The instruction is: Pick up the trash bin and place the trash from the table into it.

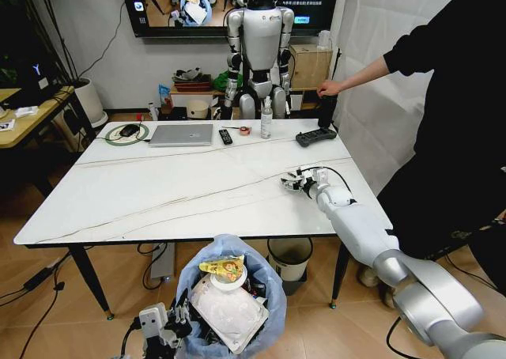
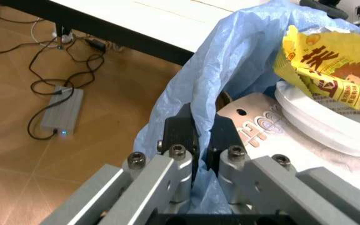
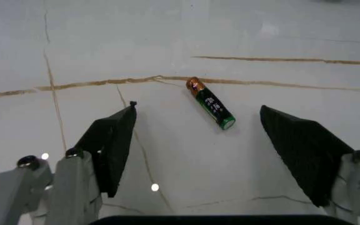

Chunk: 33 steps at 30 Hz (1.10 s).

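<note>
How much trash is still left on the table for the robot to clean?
Nearly done. The trash bin is already full of litter, and the left gripper holds its bag rim. On the table, a small battery lies between the right gripper's open fingers, not yet grabbed.

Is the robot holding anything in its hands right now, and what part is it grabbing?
Left gripper pinches the trash bin by its blue bag rim. Right gripper holds nothing: it is open over a small battery on the table.

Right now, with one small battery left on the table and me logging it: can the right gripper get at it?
Probably yes. The right gripper hangs open right over the battery, which lies alone on the bare table, nothing between them.
</note>
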{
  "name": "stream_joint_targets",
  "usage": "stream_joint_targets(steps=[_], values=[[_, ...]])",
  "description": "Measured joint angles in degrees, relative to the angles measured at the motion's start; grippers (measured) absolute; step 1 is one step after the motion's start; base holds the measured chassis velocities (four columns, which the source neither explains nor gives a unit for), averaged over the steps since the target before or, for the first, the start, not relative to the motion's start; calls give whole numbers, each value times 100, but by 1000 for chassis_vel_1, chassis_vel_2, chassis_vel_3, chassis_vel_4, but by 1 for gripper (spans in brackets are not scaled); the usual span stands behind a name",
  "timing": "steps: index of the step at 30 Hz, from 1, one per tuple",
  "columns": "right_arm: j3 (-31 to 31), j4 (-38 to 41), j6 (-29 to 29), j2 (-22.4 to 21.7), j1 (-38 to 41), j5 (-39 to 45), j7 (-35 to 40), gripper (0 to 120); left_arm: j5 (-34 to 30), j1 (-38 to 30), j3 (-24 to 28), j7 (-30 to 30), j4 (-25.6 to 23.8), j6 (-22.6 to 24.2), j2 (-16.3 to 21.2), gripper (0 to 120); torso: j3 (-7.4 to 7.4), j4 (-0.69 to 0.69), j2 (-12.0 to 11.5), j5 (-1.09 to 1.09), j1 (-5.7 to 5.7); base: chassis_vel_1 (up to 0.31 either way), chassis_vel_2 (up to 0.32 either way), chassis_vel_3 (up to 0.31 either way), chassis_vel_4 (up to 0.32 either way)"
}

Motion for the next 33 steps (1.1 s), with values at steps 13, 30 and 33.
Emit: stream_joint_targets(steps=[13, 30, 33], values=[[-2, 80, -30, -73, -57, 3, 6, 27, -4, -24, 7, -5, 29, 10, 0, 0, 0, -1, 0, 0, 0, 0, 0, 0, 0], [-11, 486, -105, -210, -295, 1, 41, 10, -20, -25, 21, -10, 28, 15, 0, 0, 1, -1, -1, 1, 0, 0, 0, 0, 0], [11, 773, -174, -307, -405, 108, 50, 10, -59, -28, 22, -14, 29, 22, 27, 0, 3, 0, -2, 3, 1, 0, 0, 0, 0]])
